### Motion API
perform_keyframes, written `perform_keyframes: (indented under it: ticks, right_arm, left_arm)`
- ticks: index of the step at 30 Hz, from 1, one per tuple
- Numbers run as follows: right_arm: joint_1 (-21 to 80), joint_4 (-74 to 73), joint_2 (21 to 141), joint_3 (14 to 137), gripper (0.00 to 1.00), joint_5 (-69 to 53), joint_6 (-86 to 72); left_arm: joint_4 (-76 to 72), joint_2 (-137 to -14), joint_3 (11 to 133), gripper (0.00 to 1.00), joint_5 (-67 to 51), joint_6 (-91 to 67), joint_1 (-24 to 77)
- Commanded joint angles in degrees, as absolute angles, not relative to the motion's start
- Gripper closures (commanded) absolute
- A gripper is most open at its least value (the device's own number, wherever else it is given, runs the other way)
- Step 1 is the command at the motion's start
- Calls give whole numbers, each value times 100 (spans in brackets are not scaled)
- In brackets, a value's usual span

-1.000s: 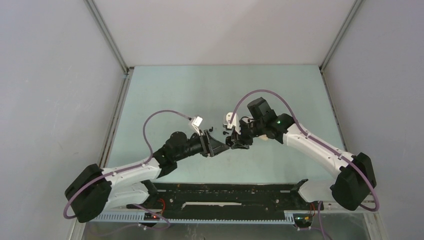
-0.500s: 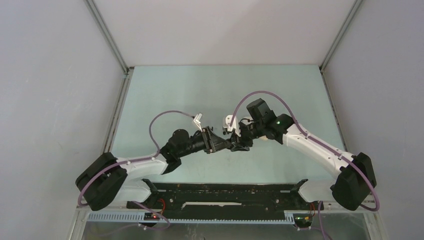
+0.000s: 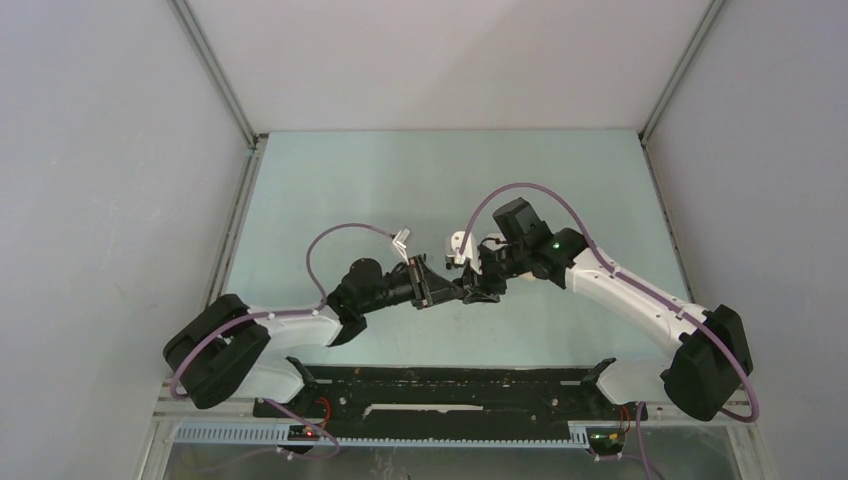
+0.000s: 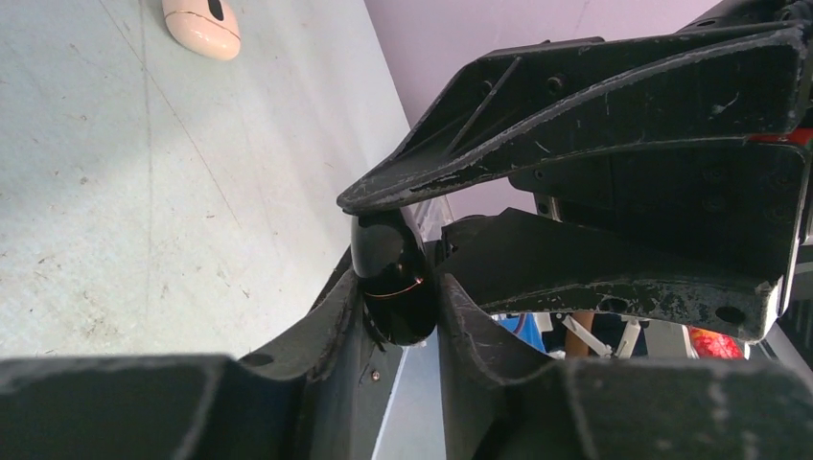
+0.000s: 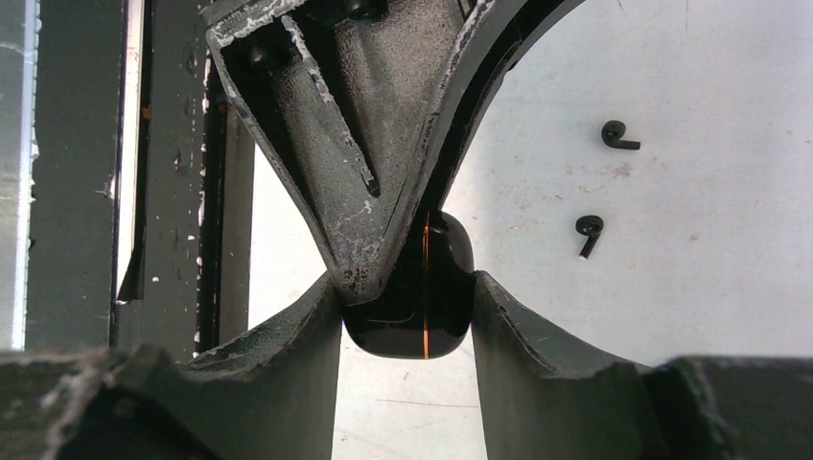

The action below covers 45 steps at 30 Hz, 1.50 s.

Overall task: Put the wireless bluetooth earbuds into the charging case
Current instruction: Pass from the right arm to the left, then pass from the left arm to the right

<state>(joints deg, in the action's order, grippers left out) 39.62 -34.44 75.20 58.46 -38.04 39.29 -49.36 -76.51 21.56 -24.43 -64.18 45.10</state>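
A glossy black charging case (image 5: 436,321) with a thin orange seam hangs above the table, lid closed. My right gripper (image 5: 403,286) is shut on its two sides. My left gripper (image 4: 400,286) comes from the opposite side and is shut on the same charging case (image 4: 383,254), one finger pressed on each face. In the top view the two grippers meet at mid-table, left gripper (image 3: 452,292) against right gripper (image 3: 480,290). Two tiny black stemmed earbuds (image 5: 618,136) (image 5: 587,230) lie loose on the table below.
A beige rounded object (image 4: 201,24) with a dark oval mark lies on the table far ahead in the left wrist view. The black rail (image 3: 450,385) runs along the near table edge between the arm bases.
The left arm has moved only slightly at the case and its jaws have closed onto it. The right arm has held still with the case.
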Motion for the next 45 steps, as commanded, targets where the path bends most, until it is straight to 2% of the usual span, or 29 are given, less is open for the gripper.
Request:
perform_keyframes:
  ticks: [1,4,9,17,23,28,38,45]
  right_arm:
    - [3967,-3357,7467,5880,68,-3872,3973]
    - [3958,-3381,7462,5884,62,-3917,3990]
    - [3711,-3547,7328,5926,42,-4326,3985]
    - [2471,-4025,7045,6152,33,-6144,3641]
    - [2402,-4243,7347,6161,46,-6508,3674]
    - [2714,-4641,7708,6290,48,-6346,4034]
    - [3516,-5045,8367,6508,51,-5819,4343]
    - [3692,-5340,8621,6669,63,-5726,4569]
  left_arm:
    - [-5227,-7817,2250,73,-2597,-6427,4474]
    - [-5404,-7913,2220,83,-2637,-6431,4474]
    - [-5778,-7968,2075,93,-2705,-6018,4482]
    - [-6163,-7537,1503,94,-2562,-3835,4808]
    - [-6686,-7366,1119,94,-2371,-2242,5261]
    - [-7362,-7431,905,94,-2372,-1821,5456]
    - [-7462,-7540,813,94,-1993,-1281,5754]
    - [-7513,-7465,751,96,-1803,-1194,5766]
